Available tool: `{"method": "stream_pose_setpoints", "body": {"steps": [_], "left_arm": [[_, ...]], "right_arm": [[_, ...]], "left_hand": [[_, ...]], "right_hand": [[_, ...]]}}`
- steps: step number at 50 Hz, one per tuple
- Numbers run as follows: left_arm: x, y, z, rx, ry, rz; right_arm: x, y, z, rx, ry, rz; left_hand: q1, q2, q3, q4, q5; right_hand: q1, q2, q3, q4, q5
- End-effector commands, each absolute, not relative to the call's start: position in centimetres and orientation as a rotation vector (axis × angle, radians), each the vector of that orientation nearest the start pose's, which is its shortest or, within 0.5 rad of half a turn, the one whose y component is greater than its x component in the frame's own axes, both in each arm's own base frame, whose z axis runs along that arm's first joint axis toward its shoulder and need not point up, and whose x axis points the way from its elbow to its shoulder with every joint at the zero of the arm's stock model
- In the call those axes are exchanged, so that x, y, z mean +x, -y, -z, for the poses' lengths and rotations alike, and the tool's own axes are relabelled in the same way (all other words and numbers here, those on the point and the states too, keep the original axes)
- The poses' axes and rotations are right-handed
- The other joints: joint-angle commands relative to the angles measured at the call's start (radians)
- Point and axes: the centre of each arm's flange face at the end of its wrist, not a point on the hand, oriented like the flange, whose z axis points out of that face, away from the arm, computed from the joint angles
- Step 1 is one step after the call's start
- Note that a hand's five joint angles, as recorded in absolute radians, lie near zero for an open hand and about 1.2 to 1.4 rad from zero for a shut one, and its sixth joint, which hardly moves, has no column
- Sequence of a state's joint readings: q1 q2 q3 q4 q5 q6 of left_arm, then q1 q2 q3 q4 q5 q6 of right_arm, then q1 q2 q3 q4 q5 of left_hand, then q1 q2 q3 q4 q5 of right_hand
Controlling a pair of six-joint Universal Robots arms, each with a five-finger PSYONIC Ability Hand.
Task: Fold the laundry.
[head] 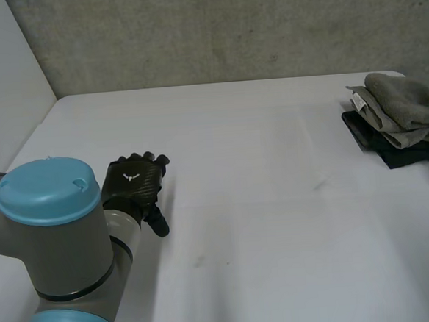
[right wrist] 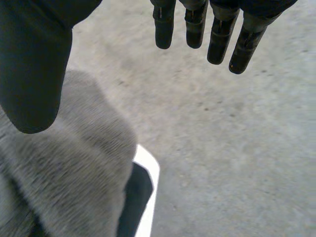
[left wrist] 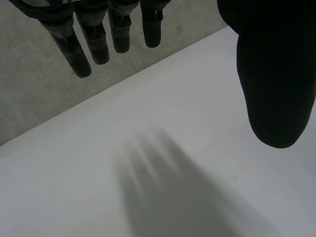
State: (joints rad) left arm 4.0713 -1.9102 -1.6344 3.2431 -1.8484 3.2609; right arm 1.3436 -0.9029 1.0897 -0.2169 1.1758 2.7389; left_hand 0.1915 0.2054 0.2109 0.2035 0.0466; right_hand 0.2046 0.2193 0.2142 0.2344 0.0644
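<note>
Over the table [head: 261,202], left hand [head: 131,183] straight-fingered; above folded laundry [head: 403,115], right hand [right wrist: 30,74] likewise

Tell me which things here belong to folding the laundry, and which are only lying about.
For the job: grey garment, dark garment under it, left hand and right hand, both open.
Only surroundings: white table, floor. Nothing loose lies about.

This looks like a robotics lab or test cell. My grey arm with its light-blue cap [head: 51,224] reaches over a plain white table [head: 276,201] set above a rough grey concrete floor [head: 227,27]. A small stack of folded grey and dark clothes [head: 399,115] lies at the table's edge.
</note>
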Motion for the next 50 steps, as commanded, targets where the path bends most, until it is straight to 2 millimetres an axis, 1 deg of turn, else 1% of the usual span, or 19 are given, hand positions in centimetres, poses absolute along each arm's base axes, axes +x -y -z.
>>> {"method": "stream_pose_setpoints", "body": {"steps": [1,6,7,10,14,15,17,18,21,22,23,24,25,28,29,31,32,40,50], "left_arm": [[-28.5,20.5,-19.3,0.705,-2.488,1.939],[-28.5,20.5,-19.6,0.699,-2.482,1.951],[-28.5,20.5,-19.7,0.698,-2.48,1.955],[-28.4,20.4,-20.3,0.689,-2.471,1.976],[-28.1,20.7,-21.1,0.656,-2.452,2.01],[-27.9,20.7,-21.4,0.646,-2.446,2.019],[-27.7,20.9,-21.9,0.629,-2.436,2.035],[-27.4,21.2,-22.4,0.604,-2.422,2.056],[-26.9,21.6,-23.3,0.567,-2.399,2.086],[-26.8,21.6,-23.5,0.558,-2.392,2.098],[-26.6,21.7,-24.0,0.541,-2.379,2.115],[-26.4,21.8,-24.3,0.53,-2.372,2.123],[-26.3,21.8,-24.5,0.522,-2.365,2.132],[-25.8,22.0,-25.6,0.491,-2.336,2.168],[-25.7,22.0,-25.8,0.481,-2.328,2.178],[-25.4,22.1,-26.5,0.46,-2.308,2.201],[-25.3,22.2,-26.7,0.454,-2.301,2.204],[-25.1,22.4,-27.6,0.445,-2.279,2.244],[-25.3,22.2,-27.1,0.492,-2.335,2.253]], "right_arm": [[4.9,46.8,-25.8,-0.443,-2.337,2.469],[4.1,46.2,-28.9,-0.319,-2.379,2.567],[4.2,45.9,-29.7,-0.301,-2.379,2.584],[5.0,45.4,-30.5,-0.294,-2.347,2.596],[9.5,43.9,-32.5,-0.366,-2.214,2.607],[11.3,43.1,-33.1,-0.391,-2.161,2.599],[12.9,42.2,-33.9,-0.405,-2.11,2.593],[14.3,41.2,-34.4,-0.41,-2.071,2.577],[16.6,39.6,-34.9,-0.417,-2.019,2.539],[18.3,38.4,-35.0,-0.429,-1.988,2.501],[19.1,37.7,-35.0,-0.437,-1.974,2.481],[19.8,37.1,-34.9,-0.445,-1.964,2.46],[21.3,35.9,-34.4,-0.471,-1.956,2.41],[23.2,34.1,-33.3,-0.518,-1.959,2.338],[24.2,32.8,-32.4,-0.548,-1.971,2.29],[25.0,31.8,-31.4,-0.574,-1.991,2.244],[25.7,30.6,-30.2,-0.604,-2.015,2.194],[27.4,26.7,-25.4,-0.7,-2.092,2.043],[27.5,25.8,-24.8,-0.696,-2.039,2.078]], "left_hand": [[0.001,-0.012,-0.018,-0.011,-0.028],[0.001,-0.012,-0.018,-0.011,-0.028],[0.001,-0.012,-0.018,-0.011,-0.028],[-0.001,-0.015,-0.021,-0.013,-0.031],[-0.001,-0.015,-0.021,-0.013,-0.031],[-0.001,-0.015,-0.021,-0.013,-0.031],[-0.001,-0.015,-0.021,-0.013,-0.031],[-0.001,-0.015,-0.021,-0.013,-0.031],[-0.001,-0.015,-0.021,-0.013,-0.031],[-0.001,-0.015,-0.021,-0.013,-0.031],[-0.001,-0.015,-0.021,-0.013,-0.031],[-0.001,-0.015,-0.021,-0.013,-0.031],[-0.004,-0.018,-0.024,-0.016,-0.034],[-0.007,-0.021,-0.027,-0.019,-0.037],[-0.007,-0.021,-0.027,-0.019,-0.037],[-0.007,-0.021,-0.027,-0.019,-0.037],[-0.007,-0.021,-0.027,-0.019,-0.037],[-0.013,-0.027,-0.033,-0.025,-0.043],[-0.013,-0.027,-0.033,-0.025,-0.043]], "right_hand": [[-0.03,-0.045,-0.04,-0.06,-0.064],[-0.03,-0.045,-0.04,-0.06,-0.064],[-0.03,-0.045,-0.04,-0.06,-0.064],[-0.03,-0.045,-0.04,-0.06,-0.064],[-0.03,-0.045,-0.04,-0.06,-0.064],[-0.03,-0.045,-0.04,-0.06,-0.064],[-0.03,-0.045,-0.04,-0.06,-0.064],[-0.03,-0.045,-0.04,-0.06,-0.064],[-0.03,-0.045,-0.04,-0.06,-0.064],[-0.03,-0.045,-0.04,-0.06,-0.064],[-0.03,-0.045,-0.04,-0.06,-0.064],[-0.03,-0.045,-0.04,-0.06,-0.064],[-0.03,-0.045,-0.04,-0.06,-0.064],[-0.03,-0.045,-0.04,-0.06,-0.064],[-0.03,-0.045,-0.04,-0.06,-0.064],[-0.03,-0.045,-0.04,-0.06,-0.064],[-0.03,-0.045,-0.04,-0.06,-0.064],[-0.03,-0.045,-0.04,-0.06,-0.064],[-0.03,-0.045,-0.04,-0.06,-0.064]]}}
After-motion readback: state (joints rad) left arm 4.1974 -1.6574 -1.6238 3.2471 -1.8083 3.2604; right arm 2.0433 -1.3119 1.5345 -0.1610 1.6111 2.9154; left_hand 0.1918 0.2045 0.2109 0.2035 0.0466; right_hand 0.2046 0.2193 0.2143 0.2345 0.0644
